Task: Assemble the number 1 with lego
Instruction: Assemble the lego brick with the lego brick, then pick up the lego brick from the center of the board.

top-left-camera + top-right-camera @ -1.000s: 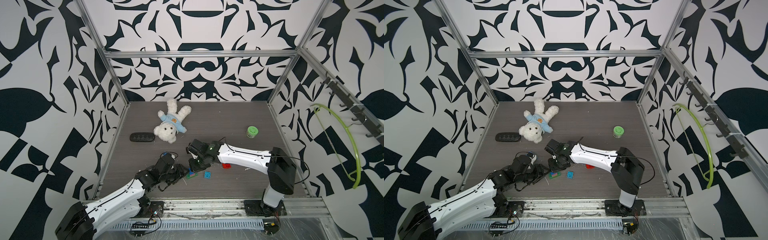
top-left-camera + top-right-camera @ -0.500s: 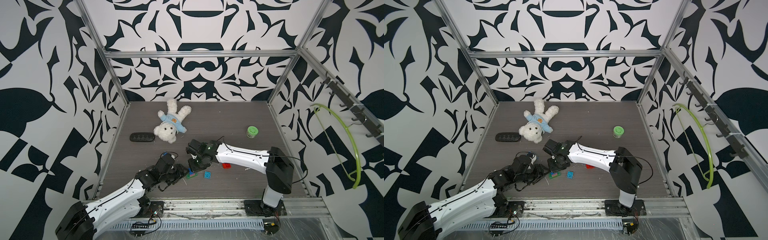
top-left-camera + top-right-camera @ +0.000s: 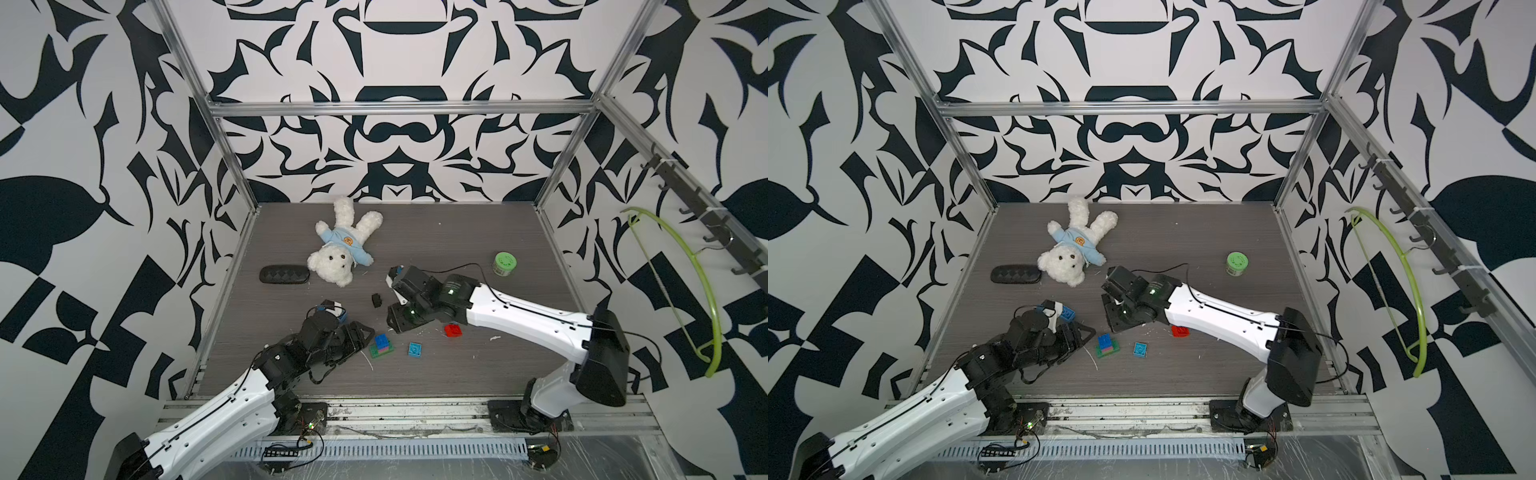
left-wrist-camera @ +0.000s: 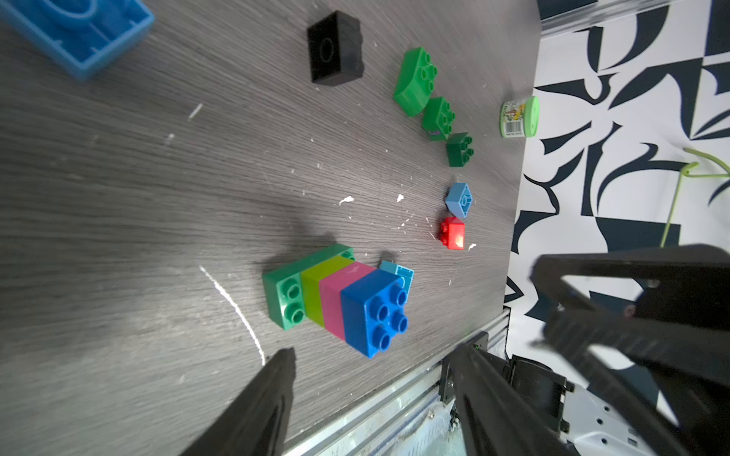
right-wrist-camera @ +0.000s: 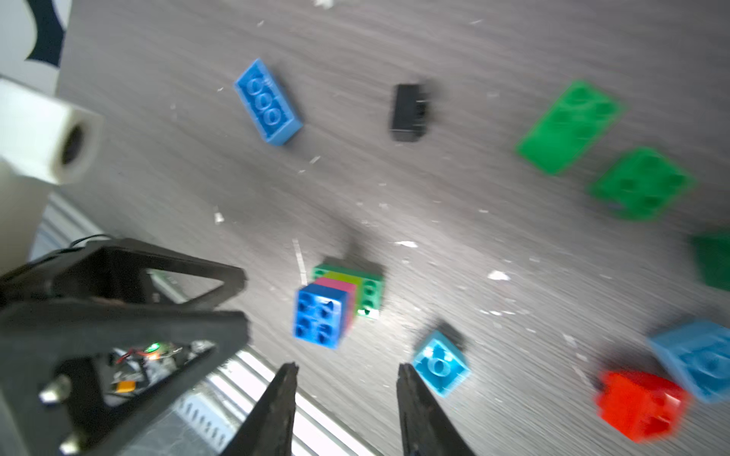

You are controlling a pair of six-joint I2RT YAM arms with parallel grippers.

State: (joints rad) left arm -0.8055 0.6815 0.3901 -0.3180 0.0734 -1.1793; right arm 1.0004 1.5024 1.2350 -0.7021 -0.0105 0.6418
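- Brick stack (image 3: 381, 345) stands upright on the table (image 3: 457, 232) near the front edge: green base, then lime, pink, blue on top. The base is longer than the rest, with 2 studs bare at each end.
- Left gripper (image 4: 373, 353): jaws wide apart, nothing between them. The tips sit just short of the stack, not touching.
- Right gripper (image 5: 348, 367): jaws parted, a narrower gap than the left, empty. It sits behind the stack in both top views, clear of it.
- Small light blue brick (image 3: 414, 350): just beside the stack on the robot's right, underside up.
- Red brick (image 3: 453, 331): further right, by the right arm. A second light blue brick (image 4: 459, 199) is close to it; can't tell if they touch.
- 3 green bricks in a loose row: long one (image 4: 414, 81), square one (image 4: 438, 118), dark one (image 4: 460, 149). The right arm covers them in both top views.
- Black brick (image 3: 376, 300): alone, behind the stack.
- Long blue brick (image 3: 1068, 314): underside up, next to the left wrist.
- Off-task: teddy bear (image 3: 343, 249), black case (image 3: 284, 274), green-lidded jar (image 3: 504, 264).
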